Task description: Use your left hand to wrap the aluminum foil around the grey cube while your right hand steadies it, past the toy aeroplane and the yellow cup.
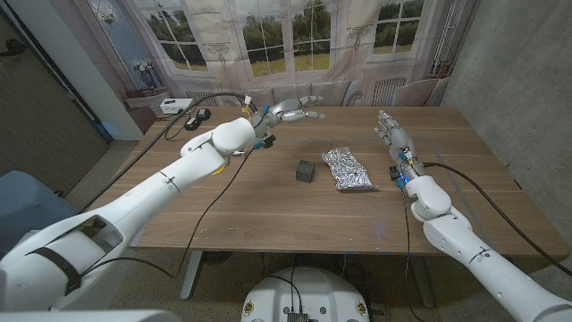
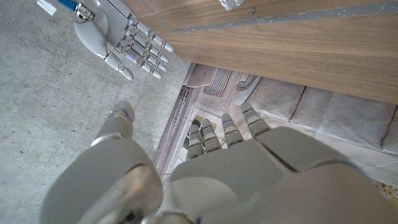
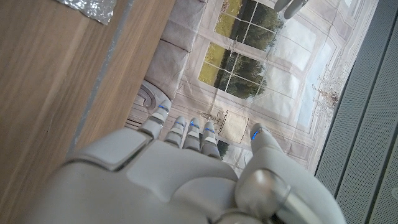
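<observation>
A painted backdrop of windows and sofas is hanging behind the wooden table (image 1: 268, 201), which is taking up the middle of the frame. Nothing of the wrapping is looking done: the grey cube (image 1: 307, 171) is sitting bare at the centre, and the crumpled foil (image 1: 348, 168) is lying just to its right, apart from it. The left hand (image 1: 295, 109) is hovering at upper centre over the far edge, fingers spread and holding nothing. The right hand (image 1: 391, 134) is standing at the right of the frame, fingers stretched out straight, also empty, well apart from the cube. All the folding and steadying seems to be left. I am seeing no cup, aeroplane or other container on the table.
</observation>
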Tool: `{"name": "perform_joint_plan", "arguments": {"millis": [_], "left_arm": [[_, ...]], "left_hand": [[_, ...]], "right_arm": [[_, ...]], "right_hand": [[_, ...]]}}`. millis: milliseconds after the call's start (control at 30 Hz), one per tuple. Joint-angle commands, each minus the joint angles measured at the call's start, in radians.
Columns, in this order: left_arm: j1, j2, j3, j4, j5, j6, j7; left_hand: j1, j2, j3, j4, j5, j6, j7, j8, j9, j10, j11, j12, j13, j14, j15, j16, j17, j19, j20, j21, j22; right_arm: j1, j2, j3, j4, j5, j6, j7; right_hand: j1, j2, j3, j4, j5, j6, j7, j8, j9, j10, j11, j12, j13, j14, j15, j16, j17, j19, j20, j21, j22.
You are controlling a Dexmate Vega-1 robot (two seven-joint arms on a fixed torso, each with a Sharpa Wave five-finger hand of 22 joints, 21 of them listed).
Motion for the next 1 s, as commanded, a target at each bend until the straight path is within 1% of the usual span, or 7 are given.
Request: {"name": "perform_joint_plan", "arguments": {"millis": [33, 200, 367, 633, 767, 867, 1000], "left_arm": [[-0.044, -0.004, 0.047, -0.028, 0.093, 0.023, -0.053], [-0.068, -0.005, 0.074, -0.044, 0.148, 0.043, -0.081], [-0.091, -0.011, 0.103, -0.056, 0.208, 0.071, -0.109], [-0.107, -0.010, 0.133, -0.094, 0.310, 0.088, -0.123], [-0.126, -0.008, 0.162, -0.130, 0.390, 0.129, -0.158], [-0.137, -0.012, 0.182, -0.152, 0.448, 0.155, -0.183], [-0.148, -0.017, 0.199, -0.171, 0.501, 0.171, -0.213]], "left_hand": [[0.023, -0.015, -0.009, 0.003, 0.010, 0.014, -0.001, -0.001, 0.002, 0.020, 0.001, 0.003, 0.004, 0.021, -0.009, 0.008, 0.005, 0.010, 0.005, -0.003, 0.002], [0.047, -0.019, -0.013, 0.007, 0.017, 0.054, -0.007, 0.010, 0.004, 0.023, -0.004, 0.000, 0.005, 0.027, -0.018, 0.007, 0.006, 0.018, 0.001, -0.003, 0.003], [0.066, -0.017, -0.013, 0.009, 0.020, 0.069, -0.002, 0.012, 0.005, 0.022, 0.012, -0.003, 0.006, 0.019, -0.014, 0.002, 0.007, 0.015, 0.006, -0.007, 0.003], [0.079, -0.031, -0.024, 0.013, 0.026, 0.085, 0.003, 0.011, 0.006, 0.048, 0.020, 0.004, 0.007, 0.035, -0.012, 0.007, 0.008, 0.003, 0.011, -0.014, 0.004], [0.085, -0.038, -0.031, 0.015, 0.029, 0.089, 0.002, 0.009, 0.007, 0.052, 0.027, 0.004, 0.008, 0.039, -0.013, 0.007, 0.009, -0.010, 0.023, -0.021, 0.005], [0.087, -0.046, -0.040, 0.018, 0.033, 0.101, 0.001, 0.011, 0.007, 0.044, 0.037, -0.001, 0.009, 0.028, -0.004, 0.002, 0.010, -0.026, 0.028, -0.028, 0.005], [0.089, -0.054, -0.049, 0.020, 0.038, 0.110, 0.010, 0.011, 0.009, 0.039, 0.048, -0.004, 0.011, 0.025, -0.001, 0.002, 0.011, -0.038, 0.032, -0.032, 0.005]], "right_arm": [[0.002, 0.004, -0.004, -0.016, -0.054, 0.001, -0.037], [0.013, 0.011, -0.010, -0.008, -0.075, 0.004, -0.047], [0.024, 0.018, -0.014, 0.001, -0.081, 0.006, -0.048], [0.039, 0.027, -0.017, 0.019, -0.079, 0.008, -0.046], [0.044, 0.032, -0.018, 0.026, -0.080, 0.008, -0.048], [0.045, 0.033, -0.017, 0.031, -0.080, 0.015, -0.049], [0.042, 0.033, -0.015, 0.033, -0.081, 0.023, -0.050]], "right_hand": [[0.008, -0.001, 0.002, -0.010, 0.004, 0.007, 0.000, 0.004, 0.003, 0.007, -0.001, 0.003, 0.000, 0.004, 0.001, 0.006, 0.001, 0.005, 0.000, 0.005, 0.001], [0.009, -0.001, 0.002, -0.011, 0.004, 0.008, -0.001, 0.003, 0.003, 0.008, -0.002, 0.003, -0.001, 0.003, 0.000, 0.005, 0.001, 0.004, 0.000, 0.005, 0.001], [0.010, -0.001, 0.002, -0.013, 0.004, 0.008, -0.001, 0.003, 0.003, 0.008, -0.003, 0.003, -0.001, 0.004, -0.001, 0.005, 0.001, 0.005, 0.000, 0.005, 0.001], [0.011, -0.002, 0.001, -0.015, 0.004, 0.008, -0.001, 0.002, 0.003, 0.010, -0.005, 0.002, -0.001, 0.005, -0.002, 0.005, 0.001, 0.005, -0.001, 0.006, 0.001], [0.010, -0.002, 0.001, -0.015, 0.004, 0.008, -0.001, 0.001, 0.003, 0.010, -0.007, 0.002, -0.001, 0.004, -0.002, 0.005, 0.001, 0.005, -0.001, 0.006, 0.001], [0.011, -0.002, 0.000, -0.016, 0.004, 0.008, 0.000, 0.001, 0.003, 0.010, -0.006, 0.002, -0.001, 0.005, -0.002, 0.005, 0.001, 0.005, -0.001, 0.006, 0.001], [0.009, -0.001, 0.000, -0.015, 0.004, 0.007, 0.003, 0.001, 0.003, 0.011, -0.005, 0.002, -0.001, 0.005, -0.001, 0.006, 0.002, 0.005, -0.001, 0.006, 0.001]]}}
